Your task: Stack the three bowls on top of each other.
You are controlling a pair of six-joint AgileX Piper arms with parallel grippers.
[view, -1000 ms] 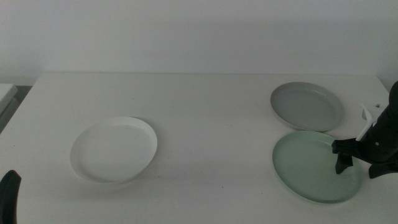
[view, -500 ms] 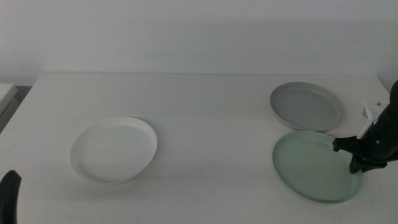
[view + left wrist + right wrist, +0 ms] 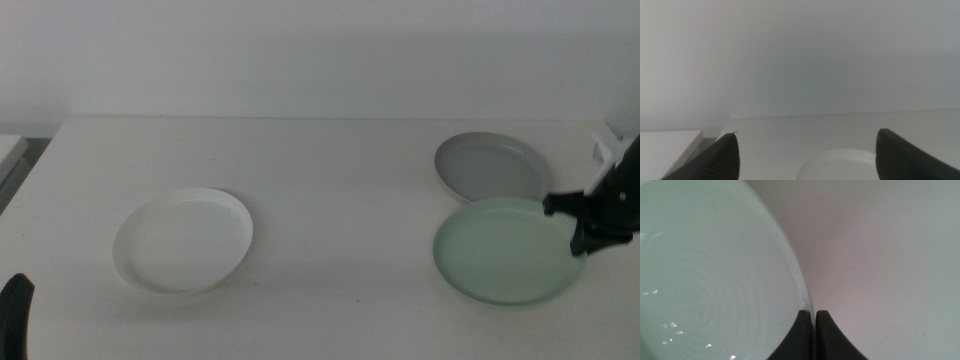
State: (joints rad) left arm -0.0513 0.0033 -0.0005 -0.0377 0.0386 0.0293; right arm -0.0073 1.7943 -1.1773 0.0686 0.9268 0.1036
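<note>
Middle view: white table (image 3: 330, 160) fills most of the frame, plain pale wall behind it. Two bowls on it, a pale green one held just above it, all hold nothing. White bowl (image 3: 183, 240) sits alone on the left half, well apart from the other two. Pale green bowl (image 3: 505, 252) is at the right, near the front edge; its far rim overlaps the near rim of the grey bowl (image 3: 492, 170) in this view, cannot tell if they touch. Grey bowl lies behind it, close to the table's right edge.

Right gripper (image 3: 580, 222) is at the green bowl's right rim. Right wrist view: its jaws are pinched together on the rim of the pale green bowl (image 3: 710, 275), bare table (image 3: 890, 255) beside it.

Left gripper (image 3: 14, 315) waits at the bottom-left corner, off the front-left of the table. Left wrist view: jaws spread wide, white bowl (image 3: 840, 165) seen between them.

Wide bare stretch of table between the white bowl and the right-hand pair.
</note>
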